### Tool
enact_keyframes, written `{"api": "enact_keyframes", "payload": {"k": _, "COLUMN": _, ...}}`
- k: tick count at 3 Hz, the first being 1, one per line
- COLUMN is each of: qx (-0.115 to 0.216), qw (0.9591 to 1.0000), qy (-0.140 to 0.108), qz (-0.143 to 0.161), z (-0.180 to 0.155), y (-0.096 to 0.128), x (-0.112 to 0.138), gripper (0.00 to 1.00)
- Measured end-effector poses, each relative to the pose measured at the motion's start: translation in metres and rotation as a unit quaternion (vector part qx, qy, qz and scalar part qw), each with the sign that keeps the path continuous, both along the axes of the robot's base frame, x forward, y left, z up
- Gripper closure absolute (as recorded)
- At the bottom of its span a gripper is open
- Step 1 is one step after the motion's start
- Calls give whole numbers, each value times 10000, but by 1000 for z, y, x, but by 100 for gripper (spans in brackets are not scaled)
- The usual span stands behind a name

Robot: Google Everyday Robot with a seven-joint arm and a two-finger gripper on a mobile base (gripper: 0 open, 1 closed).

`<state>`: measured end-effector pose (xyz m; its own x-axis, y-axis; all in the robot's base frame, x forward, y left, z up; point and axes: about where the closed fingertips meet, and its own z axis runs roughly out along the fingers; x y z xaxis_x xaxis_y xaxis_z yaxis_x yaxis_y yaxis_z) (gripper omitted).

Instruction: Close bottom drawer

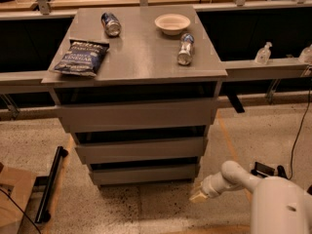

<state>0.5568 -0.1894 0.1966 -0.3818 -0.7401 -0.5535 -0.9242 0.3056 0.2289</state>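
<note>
The tool, open or not I cannot tell, sits by the bottom drawer's right corner; best press squarely, straight in.

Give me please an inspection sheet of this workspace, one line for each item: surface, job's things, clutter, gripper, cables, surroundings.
Surface: grey cabinet top, flat, carrying four loose things.
Job's things: bottom drawer, lowest of three grey fronts; a dark gap shows above it; whether it is fully shut cannot be told.
Clutter: chip bag at front left; can lying at the back; bowl upright at back right; bottle lying in front of the bowl.
Gripper: gripper low near the floor, just below and right of the bottom drawer's right end; contact cannot be told.
Cables: black cable running down at far right.
Surroundings: speckled floor; black bar lying on it at left; pump bottle on the right ledge.
</note>
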Motion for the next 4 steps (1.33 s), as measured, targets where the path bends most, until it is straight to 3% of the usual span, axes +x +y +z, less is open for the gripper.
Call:
{"api": "enact_keyframes", "payload": {"k": 1, "qx": -559, "qw": 9949, "qy": -693, "qz": -474, "z": 66, "y": -54, "x": 10, "gripper": 86}}
{"api": "enact_keyframes", "payload": {"k": 2, "qx": -876, "qw": 9883, "qy": -1088, "qz": -606, "z": 102, "y": -66, "x": 21, "gripper": 100}}
{"api": "enact_keyframes", "payload": {"k": 3, "qx": -798, "qw": 9896, "qy": -1123, "qz": -422, "z": 115, "y": -67, "x": 25, "gripper": 100}}
{"api": "enact_keyframes", "payload": {"k": 4, "qx": -1016, "qw": 9869, "qy": -1249, "qz": -44, "z": 159, "y": -77, "x": 25, "gripper": 100}}
